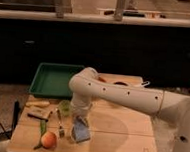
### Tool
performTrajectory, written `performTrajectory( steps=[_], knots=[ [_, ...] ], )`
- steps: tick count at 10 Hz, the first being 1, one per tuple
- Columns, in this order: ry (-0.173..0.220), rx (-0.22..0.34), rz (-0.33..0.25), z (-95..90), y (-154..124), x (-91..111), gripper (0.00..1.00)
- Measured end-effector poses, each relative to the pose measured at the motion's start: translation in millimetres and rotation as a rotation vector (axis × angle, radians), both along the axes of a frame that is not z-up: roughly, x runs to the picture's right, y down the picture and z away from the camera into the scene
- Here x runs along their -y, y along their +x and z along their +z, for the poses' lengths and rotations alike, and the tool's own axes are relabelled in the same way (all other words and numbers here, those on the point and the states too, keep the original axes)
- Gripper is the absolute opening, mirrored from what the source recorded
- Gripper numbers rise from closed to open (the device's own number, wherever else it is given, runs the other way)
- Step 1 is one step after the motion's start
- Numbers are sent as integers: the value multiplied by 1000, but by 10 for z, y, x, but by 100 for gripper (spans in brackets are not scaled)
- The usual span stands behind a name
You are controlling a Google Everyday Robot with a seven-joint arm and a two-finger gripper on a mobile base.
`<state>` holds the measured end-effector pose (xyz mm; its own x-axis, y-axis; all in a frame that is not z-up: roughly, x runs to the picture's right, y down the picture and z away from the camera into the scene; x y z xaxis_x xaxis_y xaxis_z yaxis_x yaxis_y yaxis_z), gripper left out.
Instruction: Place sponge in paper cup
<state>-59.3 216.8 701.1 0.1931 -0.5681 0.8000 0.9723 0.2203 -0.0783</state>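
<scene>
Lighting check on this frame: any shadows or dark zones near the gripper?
Camera view: dim, warm light overall, and the cabinets behind the table are near black. Camera view: the white arm is brightest and throws a soft shadow on the wood beneath it. Camera view: the gripper hangs just above the sponge, itself partly shaded.

One camera — raised, at mid range — looks down over the table (pixel 126 136), claw (pixel 80 114) just left of centre.

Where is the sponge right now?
In the camera view the sponge sits near the front edge of the wooden table, just below the hand, with the fork and orange fruit on its picture-left side.
</scene>
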Motion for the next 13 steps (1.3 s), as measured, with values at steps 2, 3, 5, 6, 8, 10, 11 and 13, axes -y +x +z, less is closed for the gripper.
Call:
performTrajectory(
  steps=[2, 3, 5, 6, 8, 10, 11, 13],
  knots=[
    [1, 0, 0, -5, 3, 11, 73],
    [2, -1, 0, -9, 6, 14, 79],
    [4, -2, 1, -18, 22, 18, 80],
    [4, -1, 1, -21, 24, 20, 80],
    [4, 1, 1, -25, 44, 25, 80],
    [4, 4, -2, -25, 51, 37, 80],
    [6, 4, -2, -25, 59, 50, 80],
    [19, -1, -3, -26, 89, 93, 80]
  ],
)
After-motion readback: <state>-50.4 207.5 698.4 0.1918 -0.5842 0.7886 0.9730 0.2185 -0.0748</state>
